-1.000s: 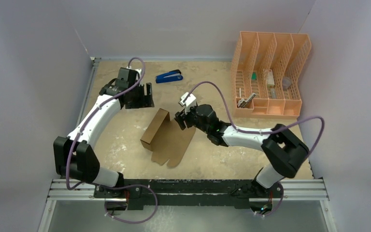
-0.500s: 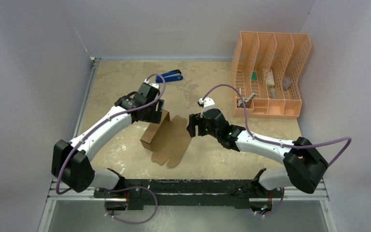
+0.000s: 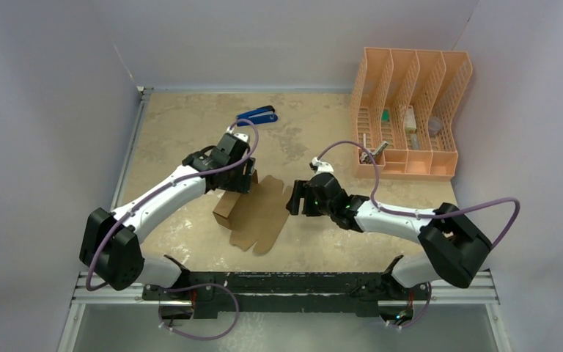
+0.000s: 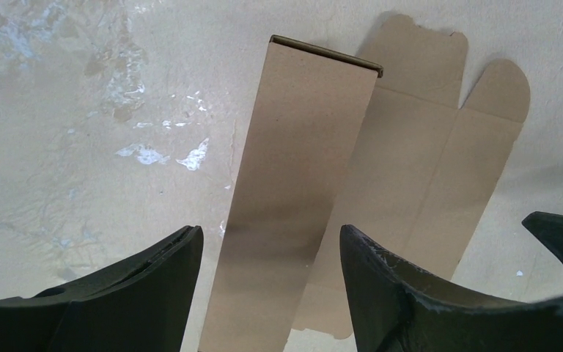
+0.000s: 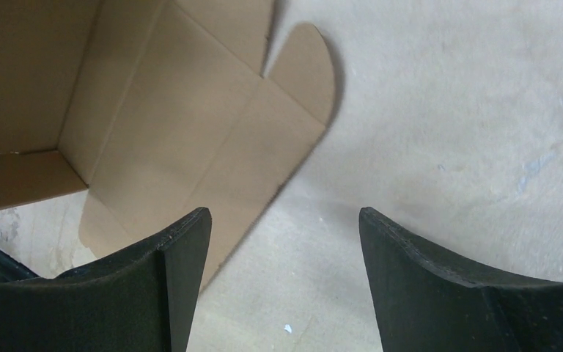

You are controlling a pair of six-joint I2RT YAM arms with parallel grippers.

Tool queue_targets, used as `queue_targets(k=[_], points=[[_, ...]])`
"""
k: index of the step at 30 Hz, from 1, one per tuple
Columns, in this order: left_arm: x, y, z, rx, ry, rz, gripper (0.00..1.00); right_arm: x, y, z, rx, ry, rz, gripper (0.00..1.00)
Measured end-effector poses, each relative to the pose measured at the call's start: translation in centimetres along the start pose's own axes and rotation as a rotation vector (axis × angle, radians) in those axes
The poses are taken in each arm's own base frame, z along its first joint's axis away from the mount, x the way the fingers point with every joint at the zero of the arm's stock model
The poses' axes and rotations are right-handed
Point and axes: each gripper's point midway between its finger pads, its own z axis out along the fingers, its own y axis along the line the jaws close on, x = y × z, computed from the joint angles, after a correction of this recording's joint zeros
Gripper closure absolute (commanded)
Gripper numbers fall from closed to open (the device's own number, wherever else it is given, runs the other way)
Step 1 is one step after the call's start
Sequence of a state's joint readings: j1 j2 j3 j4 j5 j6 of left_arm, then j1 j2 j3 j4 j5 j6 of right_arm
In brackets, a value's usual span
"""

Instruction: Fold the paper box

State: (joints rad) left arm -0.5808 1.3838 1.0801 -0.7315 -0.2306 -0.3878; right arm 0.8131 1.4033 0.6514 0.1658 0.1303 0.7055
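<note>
1. Two arms were bent inward over the table (image 3: pixel 168 139), their bases at its near edge.
2. The left arm was stretched forward and to the right. The left gripper (image 3: pixel 239 182) was pointed down over the far left corner of the paper box (image 3: pixel 258 214).
3. Its jaws were spread wide, and the box's raised side panel was framed between them in the wrist view. No grip on it was seen.
4. The right arm was laid low and pointed left. The right gripper (image 3: pixel 294 198) was held just beside the box's right edge, its jaws wide apart and empty.
5. The box was found mid-table, mostly flat, with one long panel stood up along its left side and the rounded flaps spread out.
6. A blue stapler (image 3: pixel 256 116) was seen at the far edge, and a peach file organizer (image 3: pixel 410 110) at the far right.
</note>
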Motion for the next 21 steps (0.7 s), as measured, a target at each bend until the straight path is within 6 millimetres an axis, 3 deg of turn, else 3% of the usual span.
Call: queue_targets(k=[7, 16, 21], points=[[0.8, -0.4, 0.9, 0.012, 0.019, -0.022, 0.34, 2.4, -1.7, 0.8, -0.006, 0.05, 0.186, 0.27], [1.6, -0.1, 1.5, 0.003, 0.033, -0.043, 0.34, 1.9, 0.9, 2.4, -0.133, 0.058, 0.308, 0.29], [1.6, 1.2, 2.2, 0.009, 0.047, -0.102, 0.35, 1.8, 2.1, 3.2, -0.196, 0.059, 0.333, 0.31]])
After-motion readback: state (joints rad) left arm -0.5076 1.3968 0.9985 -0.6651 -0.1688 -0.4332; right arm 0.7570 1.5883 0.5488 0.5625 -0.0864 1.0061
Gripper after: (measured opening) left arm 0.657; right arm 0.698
